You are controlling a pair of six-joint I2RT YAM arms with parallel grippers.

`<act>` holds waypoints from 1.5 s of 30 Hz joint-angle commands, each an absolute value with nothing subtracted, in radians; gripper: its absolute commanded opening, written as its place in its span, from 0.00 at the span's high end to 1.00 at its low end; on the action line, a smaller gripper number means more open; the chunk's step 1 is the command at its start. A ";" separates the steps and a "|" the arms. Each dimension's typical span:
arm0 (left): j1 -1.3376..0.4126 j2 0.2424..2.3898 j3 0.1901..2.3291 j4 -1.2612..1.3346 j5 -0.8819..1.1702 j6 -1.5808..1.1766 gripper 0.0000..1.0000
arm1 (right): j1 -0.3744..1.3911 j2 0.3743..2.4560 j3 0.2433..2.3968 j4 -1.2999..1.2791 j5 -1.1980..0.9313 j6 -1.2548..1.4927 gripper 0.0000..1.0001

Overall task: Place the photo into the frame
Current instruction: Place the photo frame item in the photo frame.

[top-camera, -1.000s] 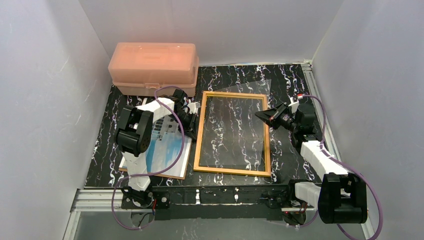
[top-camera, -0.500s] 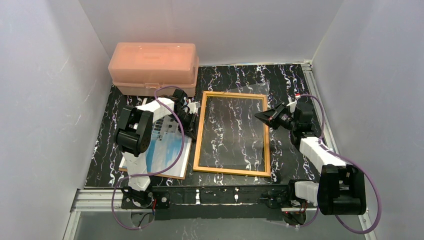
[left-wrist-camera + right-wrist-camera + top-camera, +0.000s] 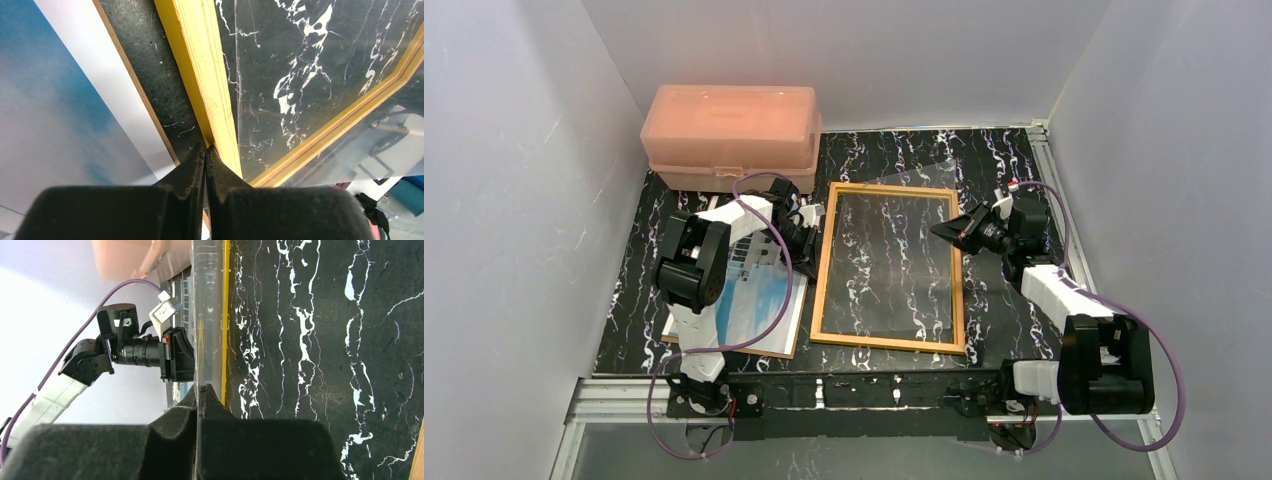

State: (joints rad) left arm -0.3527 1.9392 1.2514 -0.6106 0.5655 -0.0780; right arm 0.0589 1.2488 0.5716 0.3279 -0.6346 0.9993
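Fingers [image 3: 190,170] of the left gripper [image 3: 206,149] are pressed together with nothing between them. Their tips are down at the outer side of the frame [image 3: 212,75], on its left rail, where that rail meets the dark strip of table [image 3: 165,85] beside it. From above, the frame [image 3: 821,290] lies in the middle of the black marbled top, its long sides running away from the arms, and the veined surface shows through its opening. The photo [image 3: 759,305] is well to the left of it, picture side up, blue sky and part of a building showing, partly covered by the left arm. It rests on a brown backing board [image 3: 133,75], whose thin edge runs along the photo's white margin, just apart from the frame. Across the frame, the right gripper [image 3: 200,388] is at the right rail, jaws closed. A clear sheet [image 3: 207,290] stands edge-on in its wrist view and runs straight into the tips, so it looks pinched there. From overhead a corner of that sheet [image 3: 944,170] pokes past the frame's far right corner. A pink box [image 3: 729,125] sits at the back left of the table, lid down, near the frame's far left corner but apart from it.
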 commanded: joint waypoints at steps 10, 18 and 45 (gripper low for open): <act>-0.356 1.891 1.263 -0.646 0.579 -0.060 1.00 | 0.059 1.303 0.676 0.358 -0.686 0.965 0.99; -0.356 1.887 1.258 -0.646 0.580 -0.054 1.00 | 0.063 1.298 0.636 0.451 -0.697 1.055 0.99; -0.352 1.893 1.269 -0.650 0.594 -0.071 1.00 | 0.078 1.185 0.560 0.458 -0.652 1.130 0.99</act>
State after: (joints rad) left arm -0.3527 1.9392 1.2518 -0.6151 0.5690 -0.0723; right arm 0.0742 1.2098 0.5709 0.4377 -0.6537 1.1587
